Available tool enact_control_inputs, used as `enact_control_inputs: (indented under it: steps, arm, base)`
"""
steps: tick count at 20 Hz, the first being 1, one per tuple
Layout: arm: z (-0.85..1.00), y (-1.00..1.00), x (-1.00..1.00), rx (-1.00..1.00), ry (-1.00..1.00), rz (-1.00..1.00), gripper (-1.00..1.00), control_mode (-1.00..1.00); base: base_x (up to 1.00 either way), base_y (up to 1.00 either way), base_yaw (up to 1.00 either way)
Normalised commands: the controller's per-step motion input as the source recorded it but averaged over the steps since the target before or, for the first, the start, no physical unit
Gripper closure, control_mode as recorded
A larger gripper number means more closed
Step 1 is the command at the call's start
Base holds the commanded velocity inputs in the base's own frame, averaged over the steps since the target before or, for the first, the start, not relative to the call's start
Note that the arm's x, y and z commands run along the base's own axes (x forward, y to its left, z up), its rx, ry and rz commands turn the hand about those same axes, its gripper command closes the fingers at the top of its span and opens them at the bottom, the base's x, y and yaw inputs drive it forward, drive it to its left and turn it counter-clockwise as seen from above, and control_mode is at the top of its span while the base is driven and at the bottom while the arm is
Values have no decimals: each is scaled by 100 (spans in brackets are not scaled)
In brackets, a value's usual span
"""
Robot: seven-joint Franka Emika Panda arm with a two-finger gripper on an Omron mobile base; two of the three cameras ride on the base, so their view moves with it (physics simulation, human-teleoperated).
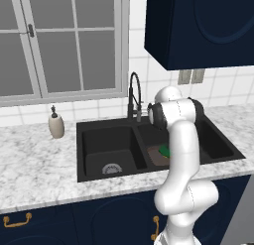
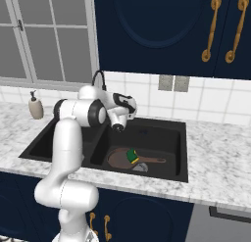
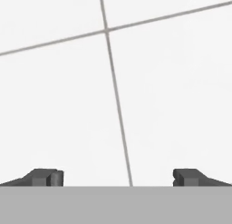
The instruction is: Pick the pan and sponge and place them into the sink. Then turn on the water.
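Black, the sink point(image 2: 182, 153) already holds the pan point(image 2: 120, 159) and sponge point(image 2: 132, 155); the gripper point(image 3: 118, 177) is kept apart, empty, for the faucet point(image 1: 135, 96) behind the sink.

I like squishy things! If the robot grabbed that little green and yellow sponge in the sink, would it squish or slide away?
The sponge would probably squish a bit, since it looks like a soft two-layer block. It is small beside the pan, so likely very light. It seems to rest on the pan's inside, so a nudge might slide it rather than roll it, being flat-sided.
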Motion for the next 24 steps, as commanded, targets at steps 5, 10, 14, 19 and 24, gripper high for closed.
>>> enact_control_inputs:
  steps: [5, 10, 14, 19, 24]
  arm:
    - [-2, -98, 10, 0, 0, 0, -100, -100]
    - [-8, -98, 6, 0, 0, 0, -100, -100]
    - [-10, -98, 1, 0, 0, 0, -100, -100]
    - [-8, -98, 0, 0, 0, 0, -100, -100]
    - [-7, -91, 0, 0, 0, 0, -100, -100]
  base:
    - [0, 0, 0]
    - [0, 0, 0]
    - [0, 0, 0]
    - [0, 0, 0]
    - [0, 0, 0]
